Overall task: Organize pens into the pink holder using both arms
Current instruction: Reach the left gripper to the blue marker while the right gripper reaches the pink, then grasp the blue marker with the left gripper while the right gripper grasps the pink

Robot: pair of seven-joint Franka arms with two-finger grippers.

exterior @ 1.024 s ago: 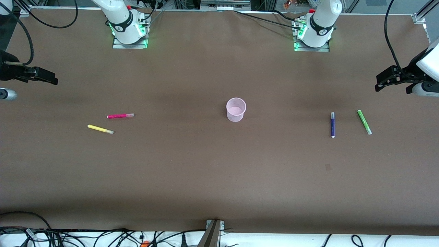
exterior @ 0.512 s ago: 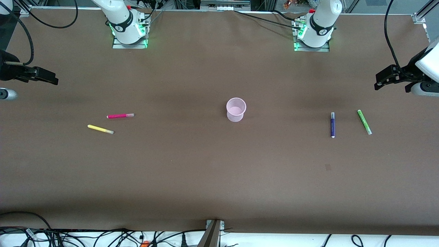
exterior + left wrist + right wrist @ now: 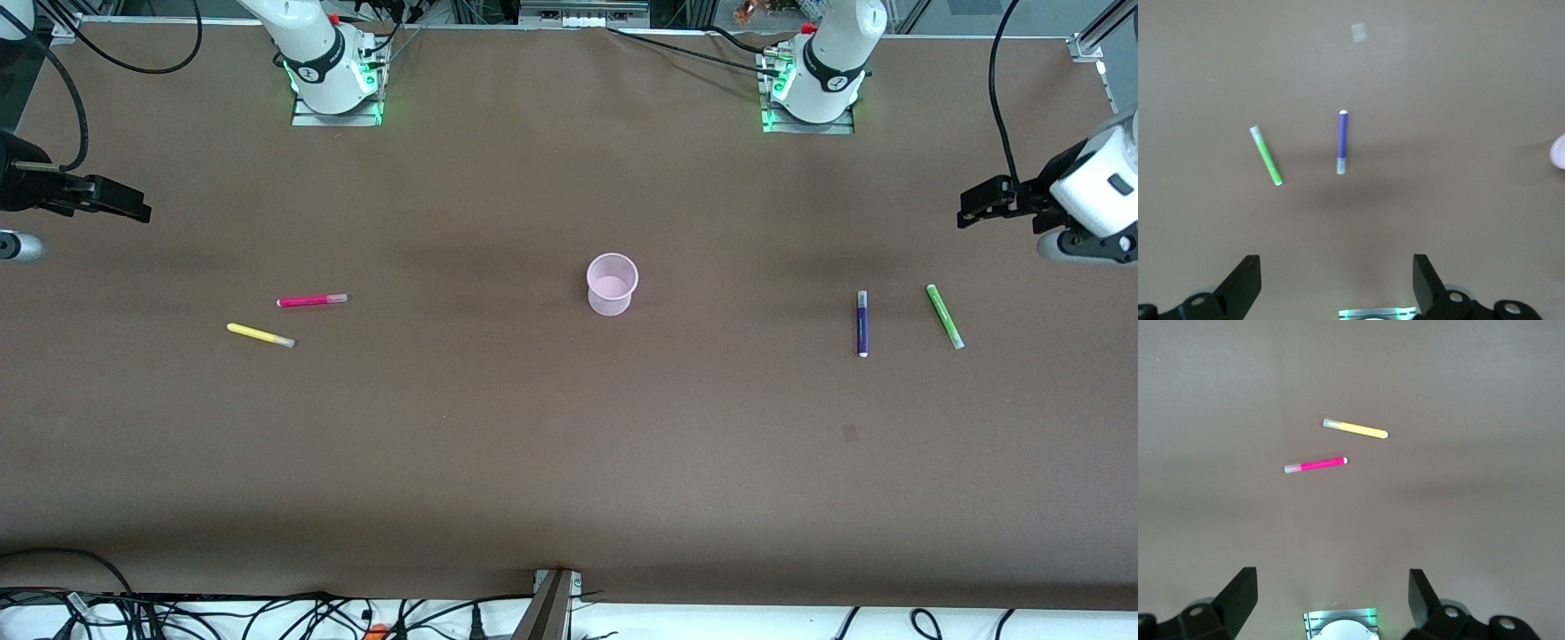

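Status for you: both arms are up in the air at the table ends, nothing held.

Left gripper (image 3: 973, 206) hangs over bare table at the left arm's end, with the green pen (image 3: 944, 316) and the purple pen (image 3: 861, 323) lying on the table below and off to the side of it. The wrist is pitched so the black fingers point nearly straight down. In the left wrist view you can see its fingers (image 3: 1245, 283) spread wide apart, nothing between them.

Right gripper (image 3: 120, 203) hangs over the right arm's end, fingers likewise pointing nearly straight down. In the right wrist view its fingers (image 3: 1238, 593) are also spread wide, with nothing in them.

The pink holder (image 3: 612, 284) stands upright near the table centre, well apart from all the pens. You can see down into it; no pen inside.

- Green pen and purple pen lie flat toward the left arm's end, near each other but not touching. The green one is tilted and sits closer to that end; the purple one runs roughly straight toward the front camera.
- Magenta pen (image 3: 311, 300) and yellow pen (image 3: 260, 334) lie flat toward the right arm's end, close together, not touching. Yellow is nearer the front camera.

Brown table (image 3: 569, 444); cables (image 3: 267, 613) run along its front edge.
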